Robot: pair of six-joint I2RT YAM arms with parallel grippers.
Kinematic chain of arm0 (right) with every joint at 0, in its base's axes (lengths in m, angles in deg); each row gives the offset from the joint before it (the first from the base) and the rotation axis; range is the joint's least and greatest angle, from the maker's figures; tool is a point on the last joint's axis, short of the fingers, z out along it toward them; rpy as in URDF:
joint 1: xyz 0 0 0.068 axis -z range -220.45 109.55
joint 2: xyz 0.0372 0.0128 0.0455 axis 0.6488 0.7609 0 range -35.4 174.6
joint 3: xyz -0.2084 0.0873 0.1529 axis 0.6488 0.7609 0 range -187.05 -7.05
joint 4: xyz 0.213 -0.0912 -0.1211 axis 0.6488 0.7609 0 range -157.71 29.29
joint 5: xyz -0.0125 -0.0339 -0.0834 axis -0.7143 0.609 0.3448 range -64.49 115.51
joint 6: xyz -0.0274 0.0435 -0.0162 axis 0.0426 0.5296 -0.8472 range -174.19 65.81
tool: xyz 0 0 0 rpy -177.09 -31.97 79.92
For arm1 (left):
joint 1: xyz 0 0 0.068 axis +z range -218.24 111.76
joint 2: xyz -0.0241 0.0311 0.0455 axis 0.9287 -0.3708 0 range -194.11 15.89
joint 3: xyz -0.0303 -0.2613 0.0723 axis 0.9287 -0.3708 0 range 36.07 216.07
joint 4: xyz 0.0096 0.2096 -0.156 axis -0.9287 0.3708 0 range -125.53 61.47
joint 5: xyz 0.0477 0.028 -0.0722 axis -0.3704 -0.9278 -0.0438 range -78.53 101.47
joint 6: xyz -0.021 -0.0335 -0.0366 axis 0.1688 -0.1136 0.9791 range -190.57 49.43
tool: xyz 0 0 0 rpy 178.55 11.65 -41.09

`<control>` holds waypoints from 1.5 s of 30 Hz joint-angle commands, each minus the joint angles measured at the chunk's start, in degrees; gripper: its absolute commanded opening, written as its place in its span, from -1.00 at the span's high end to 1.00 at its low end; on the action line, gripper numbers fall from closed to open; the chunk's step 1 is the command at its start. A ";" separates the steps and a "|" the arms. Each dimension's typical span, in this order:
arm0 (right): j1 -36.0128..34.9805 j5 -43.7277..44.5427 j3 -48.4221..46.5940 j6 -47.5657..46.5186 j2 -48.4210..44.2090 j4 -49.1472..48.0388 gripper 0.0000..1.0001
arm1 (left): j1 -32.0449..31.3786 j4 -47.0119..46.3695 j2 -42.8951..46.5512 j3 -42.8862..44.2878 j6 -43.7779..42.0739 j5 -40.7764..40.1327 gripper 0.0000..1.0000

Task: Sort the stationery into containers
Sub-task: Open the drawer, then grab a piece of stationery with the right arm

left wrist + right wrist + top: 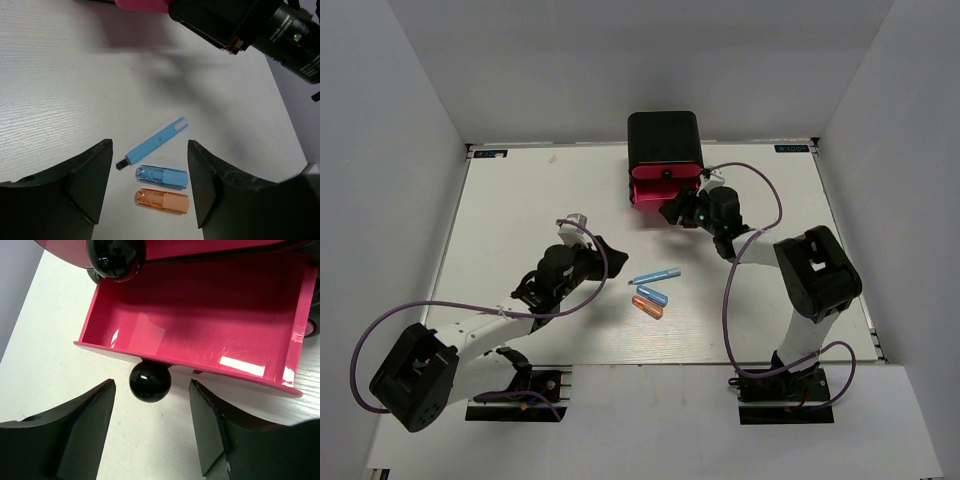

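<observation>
Left pincer [150,145] spread wide, light blue pen [152,144], see-thru blue capsule [162,176], orange capsule [162,201] lying on counter [60,90] between its fingers. Right pincer [151,385] wide too, black knob [150,381] of pulled-out glossy pink drawer [200,315] between tips

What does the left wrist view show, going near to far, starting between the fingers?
orange capsule → blue capsule → blue pen → pink drawer, only its edge showing at the top of the picture.
</observation>
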 commanded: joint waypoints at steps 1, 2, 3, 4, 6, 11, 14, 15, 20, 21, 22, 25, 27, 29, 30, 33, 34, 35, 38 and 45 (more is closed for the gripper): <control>0.03 -1.30 0.51 -1.65 -2.85 -1.73 -0.34 | -0.23 2.76 0.71 3.59 -5.69 3.97 -0.43; 0.38 -1.83 0.69 -1.82 -3.55 -1.38 -0.34 | -0.23 3.72 0.71 3.60 -6.40 3.98 -0.43; 0.12 -2.01 1.13 -1.74 -4.34 -0.86 -0.34 | -0.23 5.30 1.32 4.30 -7.45 3.98 -0.43; 0.12 -2.18 1.83 -1.83 -4.78 -0.59 -0.34 | -0.23 5.31 2.02 4.30 -7.46 3.98 -0.43; 0.20 -2.71 3.59 -1.83 -7.23 0.72 -0.34 | -0.23 6.11 2.72 4.30 -7.99 3.98 -0.43; 0.12 -5.43 11.39 -1.83 -14.34 4.06 -0.34 | -0.23 5.50 3.34 2.99 -6.33 3.98 -0.43; 0.38 -12.52 14.47 -6.47 -19.98 6.53 -0.32 | -0.23 4.97 4.48 1.85 -4.48 3.98 -0.43; 0.29 -18.21 14.66 -14.49 -21.73 6.79 -0.32 | -0.23 4.96 4.49 1.84 -3.95 3.20 -0.36; 0.82 -42.59 13.36 -52.03 -25.00 20.54 0.05 | -0.23 7.07 4.49 1.84 -2.28 1.87 0.33; 0.91 -46.44 10.82 -66.02 -25.00 31.55 0.30 | -0.23 7.68 4.49 1.84 -2.28 1.87 0.36; 0.82 -48.66 7.67 -79.74 -23.96 44.28 0.42 | -0.23 7.69 5.18 1.84 -2.28 1.87 0.36; 0.47 -49.91 -0.87 -110.93 -18.26 69.98 0.47 | -0.23 8.83 5.98 1.84 -1.75 1.87 0.33; 0.29 -48.86 -5.17 -116.59 -14.55 78.14 0.14 | -0.23 9.35 7.29 1.32 -1.22 0.73 0.16; 0.29 -46.31 -6.25 -119.25 -11.66 78.35 0.04 | -0.23 10.14 9.05 0.79 -0.70 0.21 -0.10; 0.29 -45.87 -6.77 -119.34 -11.29 77.73 0.00 | -0.23 10.67 9.58 0.79 -0.69 0.20 -0.16; 0.03 -42.27 -8.62 -122.13 -8.31 76.66 -0.10 | -0.23 11.47 11.17 -0.26 -0.17 -0.50 -0.26; -0.49 -41.22 -10.37 -123.98 -6.39 78.93 -0.10 | -0.23 11.47 12.04 -0.27 -0.17 -0.50 -0.26; -0.76 -40.77 -12.56 -124.17 -4.19 80.60 -0.10 | -0.23 11.99 12.92 -0.79 0.44 -0.50 -0.28; -1.55 -39.37 -15.39 -119.72 -0.84 78.10 -0.10 | -0.23 12.52 13.63 -1.32 0.98 -0.50 -0.30; -3.22 -35.41 -15.56 -112.04 1.35 70.51 -0.12 | -0.23 13.57 16.26 -3.08 1.50 -1.12 -0.33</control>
